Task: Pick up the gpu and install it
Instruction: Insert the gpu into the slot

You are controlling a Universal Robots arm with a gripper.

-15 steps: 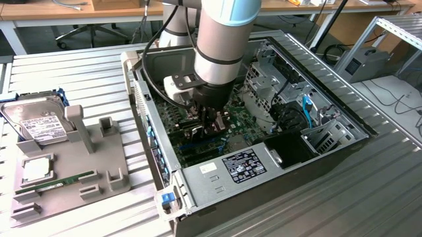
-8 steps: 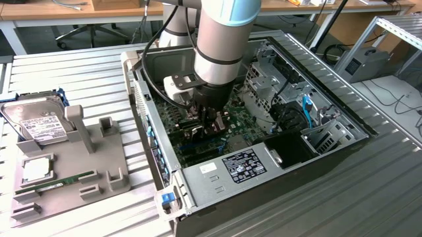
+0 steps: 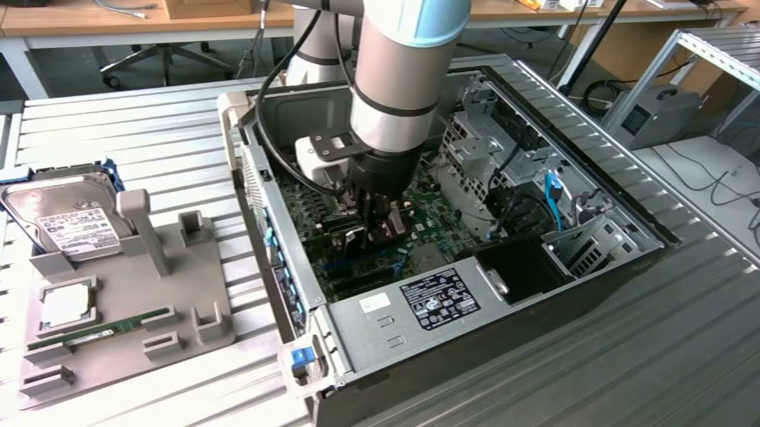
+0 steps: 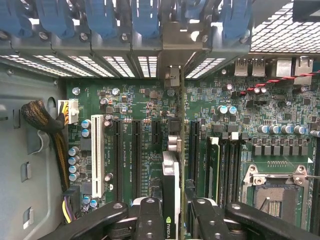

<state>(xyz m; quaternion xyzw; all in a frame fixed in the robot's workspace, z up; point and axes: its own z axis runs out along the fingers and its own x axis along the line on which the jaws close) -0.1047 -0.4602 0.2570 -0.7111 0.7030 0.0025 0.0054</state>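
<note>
My gripper (image 4: 172,212) is shut on the gpu (image 4: 171,175), which I see edge-on between the black fingers (image 4: 149,217). It is a thin card with a green-logo label. It stands upright over the green motherboard (image 4: 135,100), in line with the long black slots. Its silver end bracket (image 4: 172,76) reaches the case's rear slot panel. Whether the card sits in a slot I cannot tell. In the exterior view the gripper (image 3: 375,218) is deep inside the open computer case (image 3: 356,325), over the board, with the dark gpu (image 3: 356,236) under it.
Blue latches (image 4: 100,20) line the rear panel. Beside the card are a white slot (image 4: 97,155), a braided cable bundle (image 4: 45,122), fitted memory sticks (image 4: 214,165) and the processor socket (image 4: 275,195). Outside the case, a grey holder (image 3: 178,294) carries a hard drive (image 3: 71,222) and a green RAM stick (image 3: 101,331).
</note>
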